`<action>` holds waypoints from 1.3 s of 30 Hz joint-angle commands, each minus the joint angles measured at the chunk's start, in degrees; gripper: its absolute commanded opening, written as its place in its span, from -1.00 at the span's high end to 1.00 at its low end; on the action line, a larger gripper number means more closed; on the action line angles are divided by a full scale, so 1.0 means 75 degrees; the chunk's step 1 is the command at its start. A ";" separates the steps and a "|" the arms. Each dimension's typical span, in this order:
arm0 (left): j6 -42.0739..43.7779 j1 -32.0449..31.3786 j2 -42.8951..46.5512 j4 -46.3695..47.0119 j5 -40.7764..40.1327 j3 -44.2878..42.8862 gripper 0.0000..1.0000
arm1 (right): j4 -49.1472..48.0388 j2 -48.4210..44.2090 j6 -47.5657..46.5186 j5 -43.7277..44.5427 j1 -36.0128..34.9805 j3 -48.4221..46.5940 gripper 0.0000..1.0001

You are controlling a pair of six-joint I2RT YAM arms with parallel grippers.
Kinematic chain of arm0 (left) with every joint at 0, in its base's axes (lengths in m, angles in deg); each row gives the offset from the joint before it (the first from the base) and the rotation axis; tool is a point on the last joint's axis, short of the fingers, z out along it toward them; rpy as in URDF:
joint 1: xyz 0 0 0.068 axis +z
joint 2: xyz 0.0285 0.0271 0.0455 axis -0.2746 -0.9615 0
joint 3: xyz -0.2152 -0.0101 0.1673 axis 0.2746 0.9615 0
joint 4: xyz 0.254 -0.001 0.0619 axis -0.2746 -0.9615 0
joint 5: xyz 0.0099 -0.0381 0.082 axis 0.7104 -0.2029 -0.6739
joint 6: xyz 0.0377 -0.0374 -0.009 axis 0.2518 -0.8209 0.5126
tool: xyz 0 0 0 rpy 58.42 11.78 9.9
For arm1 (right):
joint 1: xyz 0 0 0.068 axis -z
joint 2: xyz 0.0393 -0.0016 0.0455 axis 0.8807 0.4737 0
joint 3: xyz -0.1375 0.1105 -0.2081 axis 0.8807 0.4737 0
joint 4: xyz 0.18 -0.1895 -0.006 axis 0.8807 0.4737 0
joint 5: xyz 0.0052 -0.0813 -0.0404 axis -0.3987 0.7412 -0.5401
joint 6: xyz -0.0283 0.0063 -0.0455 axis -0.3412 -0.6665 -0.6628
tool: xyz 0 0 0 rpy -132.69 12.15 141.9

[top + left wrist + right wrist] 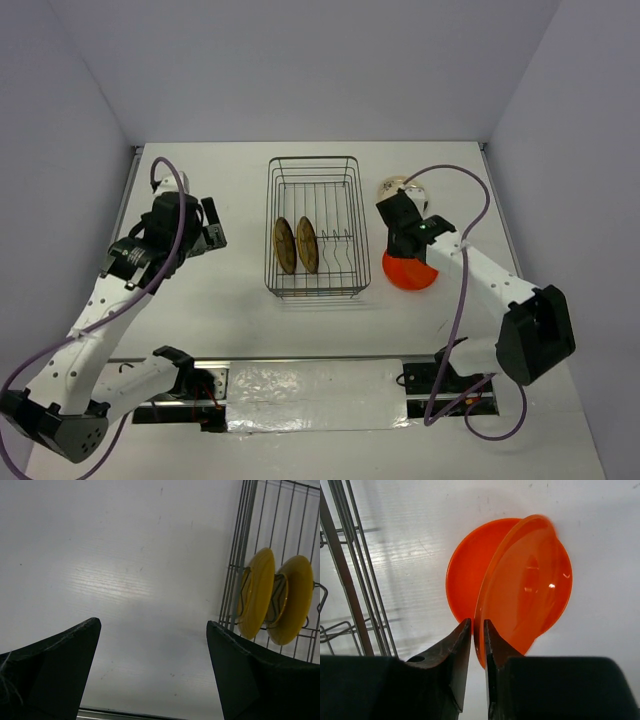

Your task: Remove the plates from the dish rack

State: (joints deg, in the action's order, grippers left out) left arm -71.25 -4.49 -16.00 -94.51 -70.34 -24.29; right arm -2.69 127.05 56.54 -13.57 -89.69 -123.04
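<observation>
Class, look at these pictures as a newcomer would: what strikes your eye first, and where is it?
A bright orange plate, pinched at its rim in the right jaws, tilts over a second orange plate right of the rack. Two yellow plates stand upright inside it.

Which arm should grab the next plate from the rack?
Left: the left tool is open, facing the two yellow plates in the dish rack. The right tool is shut on an orange plate.
</observation>
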 commanded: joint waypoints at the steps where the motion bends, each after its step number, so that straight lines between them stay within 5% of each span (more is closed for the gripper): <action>1: -0.0142 -0.0253 -0.0016 0.0203 0.0060 -0.0471 -0.99 | -0.0378 0.0332 -0.0197 0.0054 0.0037 -0.0600 0.48; 3: -0.0189 -0.0405 -0.0157 0.0191 0.0119 -0.0635 -0.99 | -0.0308 0.0392 -0.0220 -0.0098 0.0014 -0.0834 -0.12; 4: -0.0224 -0.0626 -0.0216 0.0191 0.0073 -0.0694 -0.99 | -0.0296 0.0322 -0.0220 -0.0156 0.0014 -0.0881 -0.23; 6: -0.0376 -0.1024 -0.0403 0.0168 -0.0126 -0.0881 -0.99 | -0.0168 -0.0111 -0.0138 -0.0297 0.0014 -0.1045 -0.75; 8: -0.0563 -0.1353 -0.0754 0.0074 -0.0477 -0.1138 -0.99 | -0.0039 -0.0822 -0.0056 -0.0472 0.0014 -0.1128 -0.99; 14: -0.1125 -0.2853 -0.2487 -0.0488 -0.1997 -0.2017 -0.97 | -0.0003 -0.3061 0.0096 -0.1093 -0.0021 -0.0835 -1.00; 30: -0.1607 -0.3195 -0.5441 -0.0243 -0.2576 -0.2686 -0.16 | 0.0430 -0.4038 -0.0232 -0.1399 -0.0080 0.0419 -1.00; 39: -0.1958 -0.3241 -0.5783 -0.0360 -0.2740 -0.2662 0.68 | 0.0571 -0.4296 -0.0243 -0.1353 -0.0092 0.0337 -1.00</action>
State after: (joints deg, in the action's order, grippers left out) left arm -83.86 -28.46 -59.56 -95.97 -88.20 -42.45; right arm 1.64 96.38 55.47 -23.93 -90.08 -119.56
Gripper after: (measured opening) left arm 0.195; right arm 0.997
